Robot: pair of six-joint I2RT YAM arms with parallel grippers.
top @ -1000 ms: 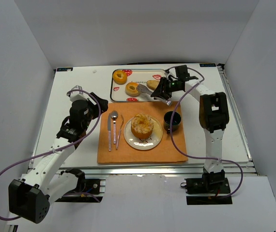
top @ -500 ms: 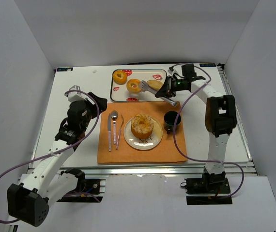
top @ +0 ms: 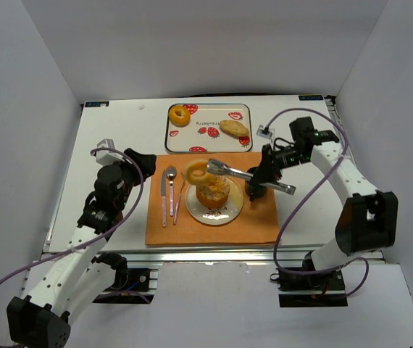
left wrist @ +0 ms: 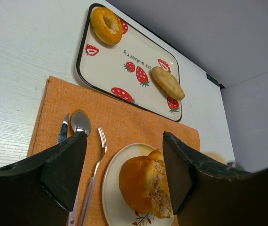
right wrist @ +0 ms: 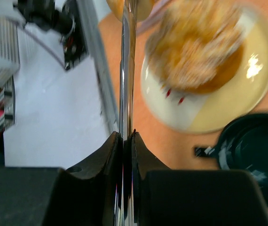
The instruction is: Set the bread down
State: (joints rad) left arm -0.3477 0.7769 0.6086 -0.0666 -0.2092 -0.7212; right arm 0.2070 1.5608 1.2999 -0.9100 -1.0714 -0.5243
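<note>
Orange ring bread (top: pixel 198 172) is seen from above, held in tongs (top: pixel 246 174) over the plate (top: pixel 231 212) at its 11 o'clock, not yet set down. From the left wrist, the left jaws are seen spread and empty. From the right wrist, the right jaws are seen clenched on the tongs.

The right gripper (top: pixel 267 176) is carrying the tongs (top: pixel 237 172) and ring bread (top: pixel 198 172) from the far tray (top: pixel 208 138) nearer, over the plate (top: pixel 227 213).
</note>
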